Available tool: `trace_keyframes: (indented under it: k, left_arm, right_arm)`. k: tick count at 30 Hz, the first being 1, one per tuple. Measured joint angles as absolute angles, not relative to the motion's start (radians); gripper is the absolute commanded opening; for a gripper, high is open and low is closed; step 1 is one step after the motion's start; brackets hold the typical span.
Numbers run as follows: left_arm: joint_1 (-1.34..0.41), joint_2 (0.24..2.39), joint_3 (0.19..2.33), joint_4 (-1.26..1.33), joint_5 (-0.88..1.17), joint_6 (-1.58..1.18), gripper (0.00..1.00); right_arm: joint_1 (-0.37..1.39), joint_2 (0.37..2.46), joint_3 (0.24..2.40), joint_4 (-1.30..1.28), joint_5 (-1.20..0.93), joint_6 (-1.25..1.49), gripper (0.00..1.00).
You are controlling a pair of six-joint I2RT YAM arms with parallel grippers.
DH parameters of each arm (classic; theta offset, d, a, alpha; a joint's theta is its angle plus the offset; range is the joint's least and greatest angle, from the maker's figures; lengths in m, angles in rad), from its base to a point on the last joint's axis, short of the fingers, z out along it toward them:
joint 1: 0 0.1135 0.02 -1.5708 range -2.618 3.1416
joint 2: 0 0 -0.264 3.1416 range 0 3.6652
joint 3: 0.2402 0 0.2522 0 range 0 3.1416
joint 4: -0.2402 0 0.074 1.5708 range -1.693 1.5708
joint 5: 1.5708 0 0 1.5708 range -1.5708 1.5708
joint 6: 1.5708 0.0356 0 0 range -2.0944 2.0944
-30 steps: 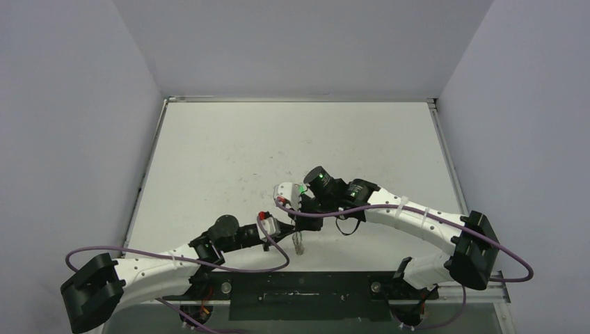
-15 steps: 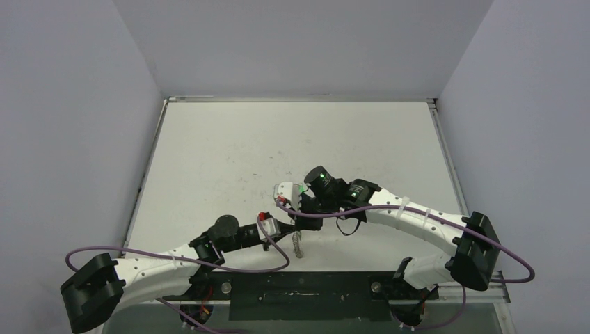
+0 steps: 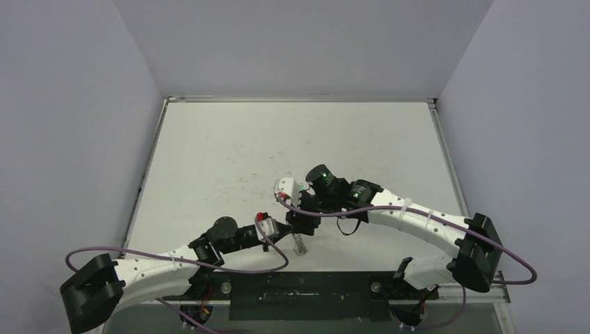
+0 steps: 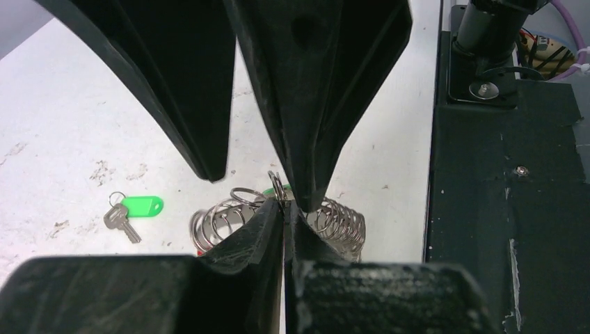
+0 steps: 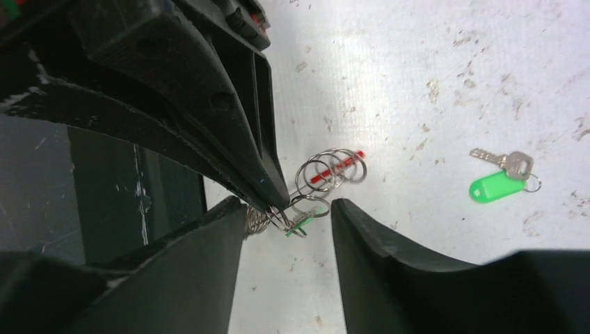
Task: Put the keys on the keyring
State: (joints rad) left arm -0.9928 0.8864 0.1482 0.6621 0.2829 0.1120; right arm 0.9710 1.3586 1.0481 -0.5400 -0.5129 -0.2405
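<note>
The keyring point(image 3: 300, 245) is a coil of silver loops with a red segment point(image 5: 337, 167), hanging just above the table near its front edge. My left gripper point(image 4: 285, 207) is shut on one loop of it point(image 4: 216, 224). My right gripper point(image 5: 289, 216) stands open around that pinched loop, where a small green piece point(image 5: 306, 221) hangs on the loops. One of its fingers point(image 4: 313, 125) reaches down to the left gripper's tip. A single key with a green tag point(image 4: 142, 206) lies loose on the table, apart from the ring.
A black mounting plate point(image 3: 299, 296) runs along the near edge, right beside the keyring point(image 4: 508, 209). Purple cables point(image 3: 278, 263) loop off both arms close to the grippers. Grey walls enclose the white, scuffed table point(image 3: 292, 139) on three sides.
The right gripper has opened from shut and shifted slightly toward the left gripper. The left gripper keeps its pinch on the keyring, which hangs in nearly the same spot.
</note>
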Motion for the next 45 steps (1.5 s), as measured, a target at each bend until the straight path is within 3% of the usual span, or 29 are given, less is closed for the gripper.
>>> trace_keyframes:
  k: [11,20,27,38,45]
  left_arm:
    - [-0.994,0.862,0.089,0.780,0.262,0.092,0.00]
    - [-0.995,0.853,0.050,0.881,0.303,0.117,0.00]
    - [-0.996,0.832,0.050,0.895,0.328,0.125,0.00]
    - [-0.996,0.828,0.050,0.895,0.335,0.125,0.00]
    - [-0.996,0.827,0.050,0.894,0.343,0.125,0.00]
  right_arm:
    - [0.791,1.118,0.828,-0.244,-0.700,-0.173,0.51]
    - [0.786,1.013,0.627,-0.033,-0.868,-0.229,0.48]
    - [0.787,1.004,0.596,0.063,-0.937,-0.262,0.34]
    - [0.825,1.055,0.595,0.111,-0.948,-0.303,0.32]
    - [0.840,1.102,0.595,0.092,-0.937,-0.348,0.16]
